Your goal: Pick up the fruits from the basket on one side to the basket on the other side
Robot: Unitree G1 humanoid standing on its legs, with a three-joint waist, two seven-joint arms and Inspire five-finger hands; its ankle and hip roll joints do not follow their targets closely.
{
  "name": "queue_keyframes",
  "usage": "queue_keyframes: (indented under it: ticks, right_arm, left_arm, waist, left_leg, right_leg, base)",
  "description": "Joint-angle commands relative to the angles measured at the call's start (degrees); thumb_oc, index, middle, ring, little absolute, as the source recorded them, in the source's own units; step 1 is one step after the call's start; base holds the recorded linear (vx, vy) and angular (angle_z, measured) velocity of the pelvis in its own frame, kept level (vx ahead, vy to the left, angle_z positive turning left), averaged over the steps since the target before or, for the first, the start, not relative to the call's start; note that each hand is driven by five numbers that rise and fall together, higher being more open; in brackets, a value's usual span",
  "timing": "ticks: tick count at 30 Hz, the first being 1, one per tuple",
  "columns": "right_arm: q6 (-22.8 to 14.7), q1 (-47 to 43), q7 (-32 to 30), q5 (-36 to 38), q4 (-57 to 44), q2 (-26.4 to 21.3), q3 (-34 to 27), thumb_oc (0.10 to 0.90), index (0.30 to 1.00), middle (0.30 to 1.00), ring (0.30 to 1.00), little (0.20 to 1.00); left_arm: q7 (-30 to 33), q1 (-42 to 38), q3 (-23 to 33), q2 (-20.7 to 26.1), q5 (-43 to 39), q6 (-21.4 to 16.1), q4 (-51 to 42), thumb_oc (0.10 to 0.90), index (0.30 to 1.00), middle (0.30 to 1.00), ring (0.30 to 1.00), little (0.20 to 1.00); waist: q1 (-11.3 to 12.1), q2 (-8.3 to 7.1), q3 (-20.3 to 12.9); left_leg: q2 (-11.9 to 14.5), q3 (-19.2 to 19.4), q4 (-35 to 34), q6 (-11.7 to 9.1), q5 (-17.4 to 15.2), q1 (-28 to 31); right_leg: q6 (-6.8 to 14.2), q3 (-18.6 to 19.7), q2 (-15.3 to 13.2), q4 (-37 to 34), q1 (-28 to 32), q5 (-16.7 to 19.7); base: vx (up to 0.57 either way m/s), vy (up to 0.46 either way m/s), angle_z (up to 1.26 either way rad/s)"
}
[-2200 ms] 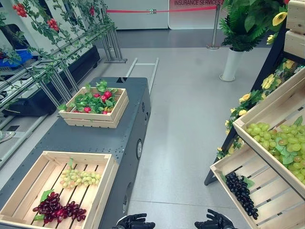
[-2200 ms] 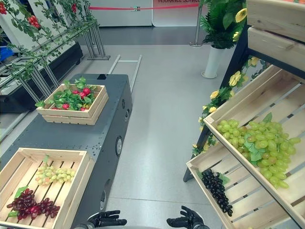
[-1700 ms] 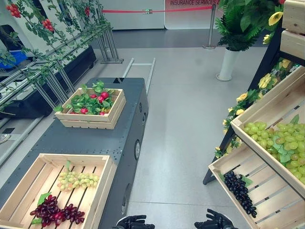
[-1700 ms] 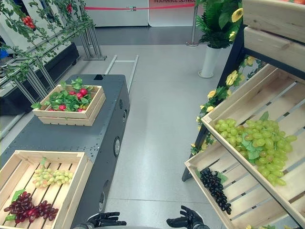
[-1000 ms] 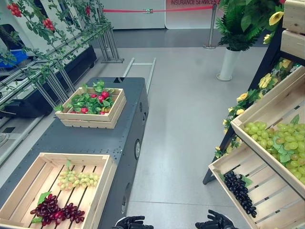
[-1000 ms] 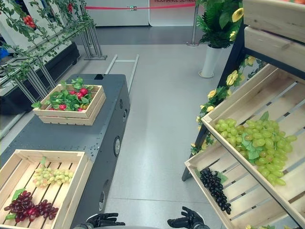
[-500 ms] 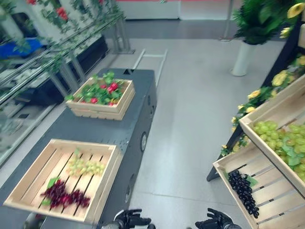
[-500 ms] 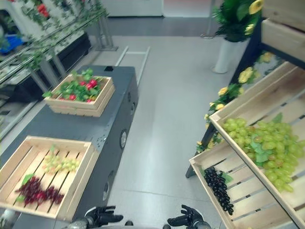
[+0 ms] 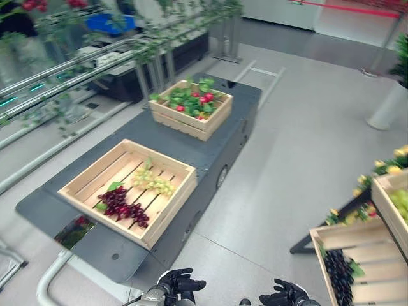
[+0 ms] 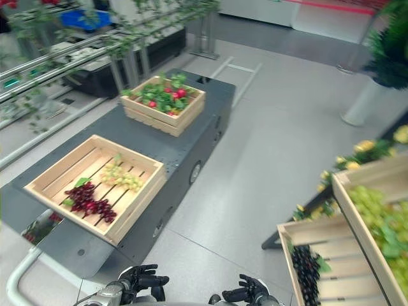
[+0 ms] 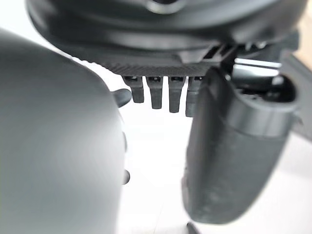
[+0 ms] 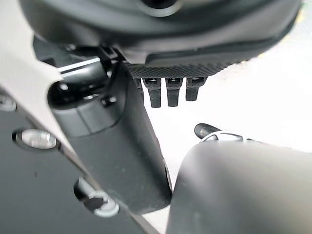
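Wooden slats make up the near crate [image 9: 171,203], which sits on the dark grey platform [image 9: 210,150] well ahead of my left hand [image 9: 180,283] and off to its left. Inside lie a bunch of dark red grapes [image 9: 123,206] toward me and a bunch of pale green grapes [image 9: 153,184] just beyond it, the two bunches close together. Farther along the same platform stands a second crate [image 9: 185,120] full of green leaves and small red fruits [image 9: 203,99].

My left hand hangs low with loose, spread fingers, holding nothing. Its wrist view shows what the head views cannot: the fingers hanging straight in a row with the thumb [image 11: 234,156] beside them, pale floor past them.

My right hand [image 9: 287,294] hangs beside it, well apart, fingers likewise relaxed and empty; the right wrist view confirms straight fingers and a free thumb [image 12: 114,146].

Ahead of my right hand and to its right, a slanted shelf crate [image 9: 357,234] holds a bunch of black grapes [image 9: 339,274]. Above it another shelf crate [image 10: 357,220] holds green grapes [image 10: 382,223], seen far more fully in the right eye view than in the left eye view.
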Motion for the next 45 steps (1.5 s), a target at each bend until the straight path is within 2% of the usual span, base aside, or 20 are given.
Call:
queue_keyframes:
  ticks: [1, 4, 6, 8, 10, 13, 14, 15, 16, 20, 24, 26, 29, 32, 34, 36, 40, 42, 43, 45]
  right_arm:
    - [-3.5, -1.7, -1.3, 1.9, 0.7, 0.0, 0.4, 0.8, 0.9, 0.9, 0.9, 0.9]
    - [-3.6, -1.6, -1.2, 1.2, 0.0, 0.3, -0.9, 0.8, 0.9, 0.9, 0.9, 0.9]
    - [-3.7, -1.7, -1.0, -0.1, -0.1, 0.3, -1.1, 0.8, 0.9, 0.9, 0.9, 0.9]
    - [-4.1, -1.9, -1.3, -1.2, -0.7, 0.1, -1.2, 0.8, 0.9, 0.9, 0.9, 0.9]
    - [-4.4, -2.1, -1.5, -0.4, -1.4, -0.6, -1.2, 0.8, 0.9, 0.9, 0.9, 0.9]
    - [-4.6, -2.9, -2.2, 2.8, -2.6, -1.1, -0.9, 0.8, 0.9, 0.9, 0.9, 0.9]
    - [-4.2, -3.0, -3.0, 4.9, -2.9, -1.0, -1.2, 0.8, 0.9, 0.9, 0.9, 0.9]
    - [-4.3, -3.1, -3.1, 5.1, -2.9, -1.0, -1.2, 0.8, 0.9, 0.9, 0.9, 0.9]
    - [-4.9, -2.8, -3.0, 6.1, -2.5, -0.9, -1.3, 0.8, 0.9, 0.9, 0.9, 0.9]
    - [-4.9, -2.1, -2.9, 6.4, -1.5, -0.1, -2.1, 0.8, 0.9, 0.9, 0.9, 0.9]
    - [-4.2, -1.8, -2.3, 6.2, -0.7, 0.7, -2.4, 0.8, 0.9, 0.9, 0.9, 0.9]
    - [-3.8, -1.7, -2.7, 6.9, -0.3, 1.4, -1.6, 0.8, 0.9, 0.9, 0.9, 0.9]
    - [-2.9, -2.3, -2.9, 7.2, -0.5, 0.8, -0.9, 0.8, 0.9, 0.9, 0.9, 0.9]
    - [-2.3, -2.4, -3.5, 6.6, -0.5, 0.5, -0.5, 0.8, 0.9, 0.9, 0.9, 0.9]
    - [-2.0, -2.7, -3.6, 7.5, -1.0, -0.6, -0.2, 0.8, 0.9, 0.9, 0.9, 0.9]
    - [-2.5, -2.7, -3.6, 7.8, -1.2, -1.3, -0.4, 0.8, 0.9, 0.9, 0.9, 0.9]
    - [-2.6, -1.9, -3.6, 6.8, -2.2, -3.1, -0.9, 0.8, 0.9, 0.9, 0.9, 0.9]
    - [-3.1, -1.6, -3.6, 7.0, -2.2, -3.2, -0.9, 0.8, 0.9, 0.9, 0.9, 0.9]
    - [-3.6, -1.8, -4.0, 7.6, -2.0, -3.1, -0.9, 0.8, 0.9, 0.9, 0.9, 0.9]
    - [-3.8, -2.2, -4.2, 7.5, -2.0, -2.8, -0.9, 0.8, 0.9, 0.9, 0.9, 0.9]
  left_arm:
    - [-0.7, 0.6, -0.1, -0.8, 1.2, -2.1, 1.1, 0.8, 0.9, 0.9, 0.9, 0.9]
    - [-3.4, 1.4, 0.3, 0.1, 0.2, -2.3, 0.1, 0.8, 0.9, 0.9, 0.9, 0.9]
    - [-3.8, 1.6, -0.1, 0.4, -0.7, -2.8, -0.5, 0.8, 0.9, 0.9, 0.9, 0.9]
    - [-4.7, 0.7, -1.0, 1.2, -2.3, -2.4, -2.2, 0.8, 0.9, 0.9, 0.9, 0.9]
    - [-4.6, -0.2, -2.2, 1.9, -3.2, -1.9, -3.0, 0.8, 0.9, 0.9, 0.9, 0.9]
    - [-4.2, -1.4, -3.2, 2.4, -4.5, -0.7, -3.9, 0.8, 0.9, 0.9, 0.9, 0.9]
    - [-4.2, -1.6, -4.1, 2.3, -3.0, -1.1, -4.3, 0.8, 0.9, 0.9, 0.9, 0.9]
    - [-4.3, -1.6, -4.3, 2.3, -3.0, -1.2, -4.3, 0.8, 0.9, 0.9, 0.9, 0.9]
    - [-4.9, -1.5, -4.9, 2.2, -2.1, -1.8, -4.3, 0.8, 0.9, 0.9, 0.9, 0.9]
    - [-5.4, -0.4, -5.2, 2.1, -1.4, -4.2, -3.3, 0.8, 0.9, 0.9, 0.9, 0.9]
    - [-5.4, 0.3, -5.2, 3.2, -0.1, -5.9, -3.4, 0.8, 0.9, 0.9, 0.9, 0.9]
    - [-4.7, 0.6, -5.7, 3.6, -0.8, -6.1, -4.1, 0.8, 0.9, 0.9, 0.9, 0.9]
    - [-5.0, 0.2, -6.0, 3.5, -1.8, -4.7, -6.2, 0.8, 0.9, 0.9, 0.9, 0.9]
    - [-5.0, -0.7, -6.6, 2.8, 0.1, -2.9, -7.7, 0.8, 0.9, 0.9, 0.9, 0.9]
    - [-4.9, -2.0, -8.2, 2.7, 1.6, -3.7, -8.4, 0.8, 0.9, 0.9, 0.9, 0.9]
    - [-4.9, -3.0, -8.9, 2.5, 1.6, -3.8, -9.0, 0.8, 0.9, 0.9, 0.9, 0.9]
    - [-5.9, -3.8, -9.2, 2.4, -0.1, -3.5, -10.2, 0.8, 0.9, 0.9, 0.9, 0.9]
    - [-6.5, -4.0, -9.2, 2.4, 0.0, -3.4, -10.5, 0.8, 0.9, 0.9, 0.9, 0.9]
    - [-6.3, -4.1, -9.3, 2.0, 0.8, -3.7, -10.6, 0.8, 0.9, 0.9, 0.9, 0.9]
    - [-6.0, -3.9, -9.5, 1.7, 0.5, -4.5, -10.2, 0.8, 0.9, 0.9, 0.9, 0.9]
  waist:
    - [1.1, 1.16, -0.5]
    - [1.3, 1.32, -1.2]
    - [1.0, 1.32, -1.2]
    - [0.4, 1.67, -0.5]
    - [0.1, 1.87, 0.2]
    - [-0.2, 2.28, 0.7]
    - [-0.6, 2.08, 0.8]
    - [-0.7, 1.97, 0.8]
    - [-1.1, 1.44, 0.6]
    - [-1.6, 0.38, 0.1]
    - [-2.5, 0.35, 0.5]
    - [-3.1, -0.14, 0.7]
    - [-3.1, -0.9, 0.2]
    - [-3.2, -0.93, -0.6]
    - [-3.3, -0.85, -0.4]
    - [-3.6, -0.71, -0.1]
    - [-3.9, 0.46, 1.0]
    - [-3.6, 1.5, 1.4]
    - [-3.5, 2.14, 2.0]
    - [-2.9, 1.93, 2.3]
  left_leg:
    - [-0.9, -1.3, -3.8, -1.1, 4.1, -1.5]
    - [-2.5, -1.7, -4.0, 1.1, 1.8, 0.1]
    - [-3.6, -2.1, -4.0, 2.3, 1.1, 0.4]
    - [-5.1, -3.3, -4.0, 4.2, -0.3, 1.0]
    - [-5.9, -5.1, -4.0, 4.8, -0.6, 1.5]
    - [-5.8, -8.4, -4.0, 4.7, 0.2, 1.7]
    - [-6.1, -11.5, -4.0, 4.8, 0.0, 1.6]
    - [-6.2, -12.1, -4.0, 4.8, -0.1, 1.6]
    - [-7.0, -15.0, -4.0, 5.3, -0.9, 1.4]
    - [-7.8, -18.1, -4.0, 6.1, -2.9, 2.1]
    - [-6.3, -19.0, -3.7, 6.2, -4.0, 4.0]
    - [-5.6, -19.8, -2.0, 6.0, -4.9, 4.1]
    - [-3.1, -20.4, -1.6, 4.5, -4.1, 4.4]
    - [-0.6, -18.6, -1.3, 2.8, -2.8, 3.9]
    - [0.4, -17.3, 1.1, 1.6, -1.9, 1.7]
    - [0.3, -16.1, 3.7, 1.1, -2.4, 0.6]
    - [-2.4, -13.9, 6.6, 0.6, -2.6, -1.9]
    - [-2.3, -12.4, 1.5, -0.3, 0.4, -2.0]
    - [-1.6, -10.4, -2.5, -1.4, 4.3, -3.2]
    - [-2.1, -11.1, -2.7, -1.3, 4.9, -4.7]
  right_leg:
    - [-2.0, -0.4, 2.6, 0.9, 3.1, 0.0]
    - [-0.6, -1.2, 0.6, 7.8, 2.6, -2.6]
    - [1.0, -0.1, -0.7, 14.5, 0.4, -1.3]
    - [2.9, 2.3, -3.4, 27.7, -6.3, 1.9]
    - [2.7, 4.0, -3.6, 30.3, -8.7, 2.9]
    - [1.1, 5.6, -1.7, 23.1, -10.1, 4.3]
    - [0.8, 8.3, -0.7, 16.1, -10.8, 4.9]
    - [0.8, 9.0, -0.5, 14.5, -10.9, 5.3]
    - [1.2, 12.8, -0.3, 7.9, -12.0, 7.8]
    - [2.9, 17.8, -1.5, -1.4, -14.0, 13.6]
    - [3.2, 20.5, -0.5, -3.3, -15.1, 13.2]
    - [2.9, 22.1, 0.9, 0.5, -15.4, 12.1]
    - [1.9, 21.3, 0.9, -1.2, -12.8, 12.2]
    - [0.7, 19.1, 1.4, -1.7, -10.3, 10.8]
    - [-0.3, 17.2, 1.4, -2.1, -8.8, 10.1]
    - [-0.8, 15.6, 1.3, -2.7, -7.8, 9.7]
    - [-1.2, 12.8, 1.0, -3.7, -5.7, 8.9]
    - [-1.0, 11.4, 1.6, -3.9, -4.9, 8.4]
    - [-1.0, 10.8, 2.1, -3.8, -4.2, 8.2]
    - [-0.9, 11.0, 2.0, -3.8, -4.0, 7.8]
  base:
    - [0.15, 0.271, 0.18]
    - [0.17, 0.348, -0.09]
    - [0.09, 0.317, 0.02]
    - [0.04, 0.335, 0.08]
    - [0.03, 0.128, 0.41]
    - [0.04, -0.061, 0.83]
    - [0.04, -0.147, 0.91]
    - [0.12, -0.247, 0.98]
    - [0.1, -0.182, 0.89]
    - [0.18, -0.231, 0.94]
    - [0.23, -0.335, 0.71]
    - [0.25, -0.453, 0.83]
    - [0.18, -0.337, 0.98]
    - [0.17, -0.281, 0.36]
    - [0.09, -0.206, 0.48]
    - [0.08, -0.104, 0.52]
    - [0.1, 0.025, 0.51]
    - [0.08, 0.091, 0.47]
    - [0.1, 0.125, 0.45]
    - [0.09, 0.135, 0.41]
